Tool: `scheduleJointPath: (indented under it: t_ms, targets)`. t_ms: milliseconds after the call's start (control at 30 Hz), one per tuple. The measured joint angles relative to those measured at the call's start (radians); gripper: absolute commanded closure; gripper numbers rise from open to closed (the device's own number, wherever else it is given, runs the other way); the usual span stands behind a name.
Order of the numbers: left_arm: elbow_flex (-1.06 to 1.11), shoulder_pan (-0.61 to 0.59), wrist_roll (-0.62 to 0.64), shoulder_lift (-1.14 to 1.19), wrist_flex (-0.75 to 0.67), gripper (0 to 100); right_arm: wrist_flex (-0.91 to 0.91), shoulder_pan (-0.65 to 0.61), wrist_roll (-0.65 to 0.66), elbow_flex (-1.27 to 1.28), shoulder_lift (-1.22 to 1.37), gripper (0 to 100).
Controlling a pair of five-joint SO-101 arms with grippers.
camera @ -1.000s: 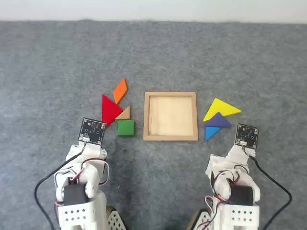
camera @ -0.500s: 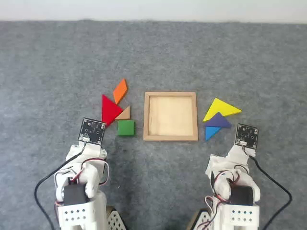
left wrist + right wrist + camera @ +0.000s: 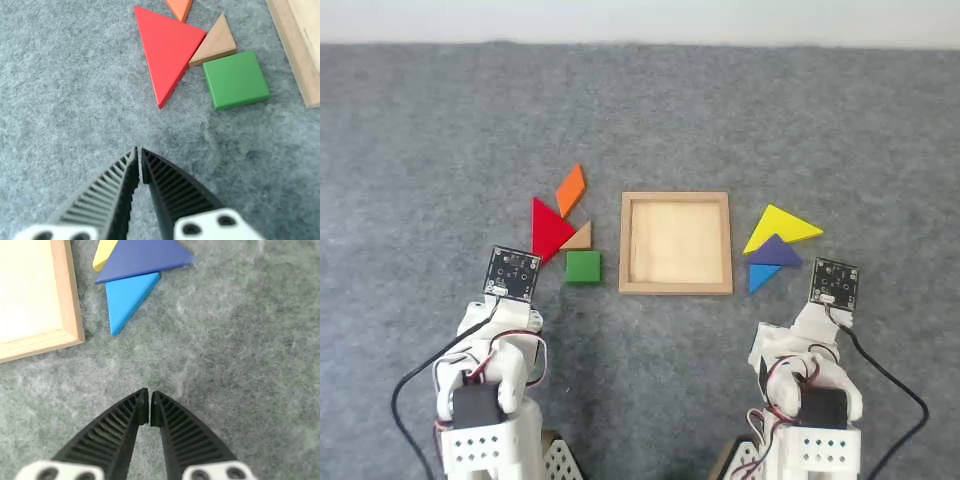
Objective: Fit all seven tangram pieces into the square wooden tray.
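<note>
The square wooden tray [image 3: 625, 243] lies flat in the middle of the grey table [image 3: 720, 120], between the two groups of pieces, and all seven pieces lie on the table outside it. On the side of the left arm [image 3: 490, 370] there are four pieces: the big red triangle [image 3: 549, 228], the orange parallelogram [image 3: 571, 189] just beside its far corner, the small tan triangle [image 3: 579, 239] touching the red one on the tray side, and the green square [image 3: 583, 266] just beside the tan triangle, nearer to the arms and close to the tray's left wall. On the side of the right arm [image 3: 805, 380] there are three pieces close together: the yellow triangle [image 3: 780, 227] farthest from the arms, the dark blue triangle [image 3: 775, 251] touching it, and the small light blue triangle [image 3: 760, 275] lying against the long edge of the dark blue one, near the tray's right front corner. The left pincer [image 3: 139, 152] is clenched on nothing, its ribbed black fingers [image 3: 170, 180] meeting at the tips, and it hangs over bare table with the red triangle's sharp corner near in front of it. The right pincer [image 3: 149, 392] is clenched in the same way, also grasping nothing, over bare table a little apart from the light blue triangle and the tray's corner.
</note>
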Motion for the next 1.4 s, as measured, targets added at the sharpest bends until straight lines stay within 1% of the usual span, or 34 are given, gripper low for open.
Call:
scheduleJointPath:
  t_ms: [167, 300, 433, 633, 667, 733, 800, 833, 867, 933, 1000, 1033, 1067, 1200, 1300, 1400]
  targets:
    - [0.0, 0.0, 0.0, 0.0, 0.0, 99, 0.0, -0.003, 0.0, 0.0, 0.0, 96.9]
    - [0.0, 0.008, 0.0, 0.0, 0.008, 99, 0.0, -0.081, 0.0, 0.0, 0.0, 96.9]
    - [0.0, 0.009, -0.002, 0.0, 0.063, 99, 0.0, -0.133, 0.0, 0.0, 0.0, 96.9]
    - [0.0, 0.009, -0.002, 0.0, 0.064, 99, 0.012, -0.333, 0.002, 0.0, 0.0, 96.3]
    - [0.0, 0.009, -0.002, 0.0, 0.064, 99, 0.014, -0.345, 0.002, 0.0, 0.0, 94.3]
    - [0.0, 0.009, -0.002, 0.0, 0.064, 99, 0.014, -0.353, 0.015, -0.002, 0.0, 85.3]
    - [0.0, -0.017, -0.002, 0.0, 0.064, 99, 0.014, -0.35, 0.095, -0.006, 0.0, 75.4]
    - [0.0, -0.041, -0.002, 0.0, 0.064, 99, 0.014, -0.319, 0.166, -0.028, 0.0, 72.3]
    - [0.0, -0.071, -0.002, 0.0, 0.064, 99, 0.014, -0.272, 0.253, -0.051, -0.009, 72.4]
    - [0.0, -0.133, -0.002, 0.0, 0.064, 99, -0.023, -0.166, 0.445, -0.115, 0.002, 80.3]
    - [0.0, -0.17, 0.0, 0.0, 0.064, 99, -0.083, -0.058, 0.585, -0.204, -0.008, 89.0]
    - [0.0, -0.178, -0.002, 0.0, 0.064, 99, -0.098, -0.018, 0.606, -0.252, -0.008, 90.1]
    - [0.0, -0.181, 0.0, 0.0, 0.064, 99, -0.104, 0.002, 0.623, -0.295, -0.012, 88.9]
    - [0.0, -0.19, -0.002, 0.0, 0.064, 99, -0.104, -0.008, 0.701, -0.477, 0.149, 82.4]
    - [0.0, -0.189, -0.002, 0.0, 0.064, 99, -0.104, -0.032, 0.718, -0.615, 0.374, 81.6]
    - [0.0, -0.187, -0.002, 0.0, 0.064, 99, -0.104, -0.068, 0.724, -0.772, 0.677, 78.1]
